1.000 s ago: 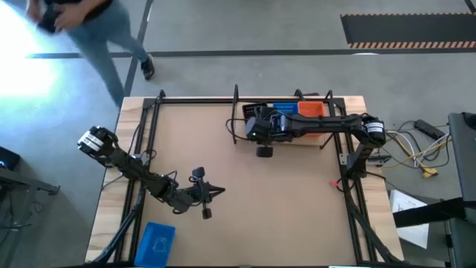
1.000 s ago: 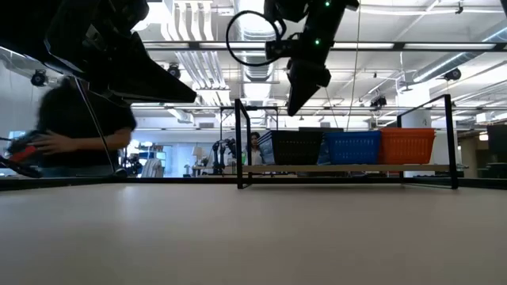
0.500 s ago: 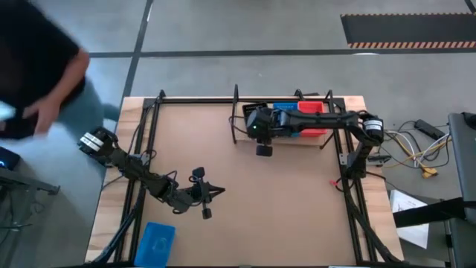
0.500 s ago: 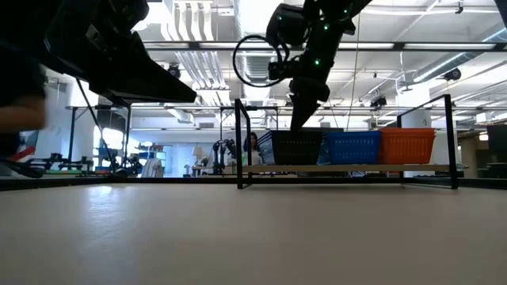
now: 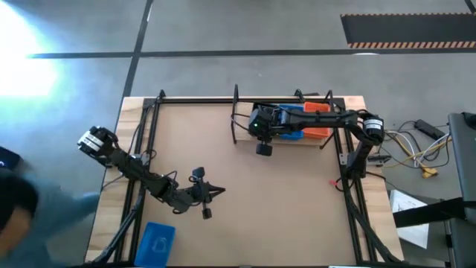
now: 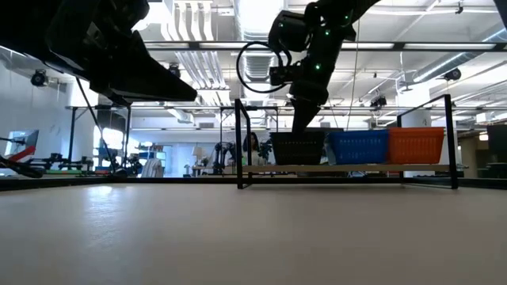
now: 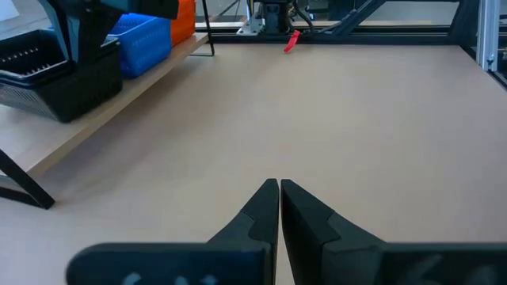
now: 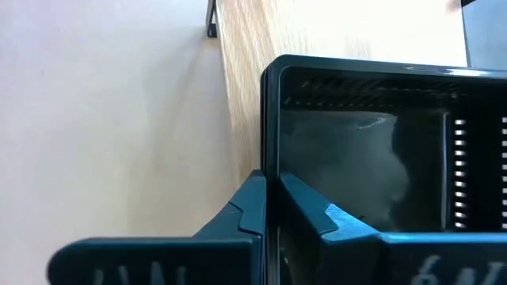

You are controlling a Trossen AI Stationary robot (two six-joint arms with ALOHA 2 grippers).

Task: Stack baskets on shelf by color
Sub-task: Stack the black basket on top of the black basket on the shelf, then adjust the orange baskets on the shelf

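The right gripper (image 8: pixel 268 207) is pinching the rim of the black perforated plastic basket (image 8: pixel 372 150), sitting open-side up at the end of the light wooden shelf (image 8: pixel 242 103), beside the blue basket (image 6: pixel 358 146) and orange basket (image 6: pixel 414 145); its long axis is hard to judge. The left gripper (image 7: pixel 279 207) is hovering low, jaws together.

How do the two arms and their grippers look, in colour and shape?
Both arms are dark and slim, built of jointed segments. The left arm has a light grey block at its base end. The right arm has a similar pale joint and shows small green lights. Each gripper, left and right, has two dark, wedge-shaped tapering fingers.
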